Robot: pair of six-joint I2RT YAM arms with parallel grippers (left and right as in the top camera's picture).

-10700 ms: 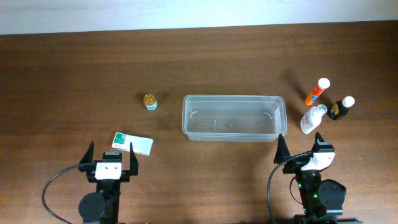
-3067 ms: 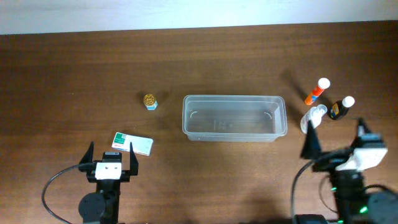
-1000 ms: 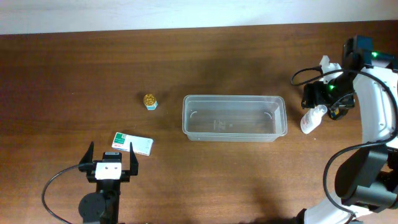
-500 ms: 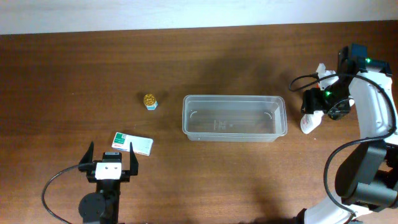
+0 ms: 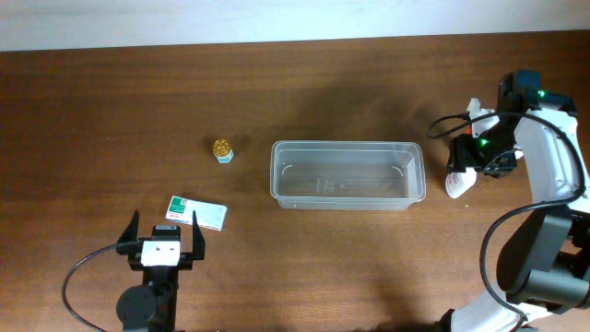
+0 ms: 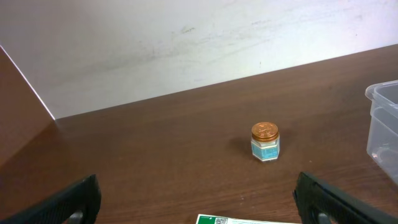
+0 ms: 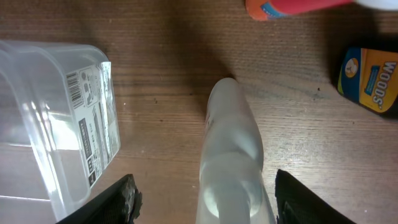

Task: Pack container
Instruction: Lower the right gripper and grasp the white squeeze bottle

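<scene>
The container point(image 5: 348, 175), a clear shallow tub, lies at the table's centre with nothing in it; its corner point(image 7: 56, 118) shows in the right wrist view. My right gripper point(image 5: 472, 159) hangs over a white bottle point(image 5: 457, 183) just right of the tub. In the right wrist view the white bottle point(image 7: 231, 155) lies between the fingers point(image 7: 118, 199), with bare table showing on both sides of it, so my right gripper point(image 7: 205, 200) is open around it. My left gripper point(image 5: 164, 236) rests open at the front left, holding nothing.
An orange tube point(image 7: 292, 7) and a dark bottle with a yellow label point(image 7: 370, 78) lie just beyond the white bottle. A small gold-lidded jar point(image 5: 222, 149) stands left of the tub. A green-and-white flat box point(image 5: 196, 213) lies by the left gripper.
The right gripper has dropped a little toward the white bottle and its jaws have narrowed around it. The left arm has not moved.
</scene>
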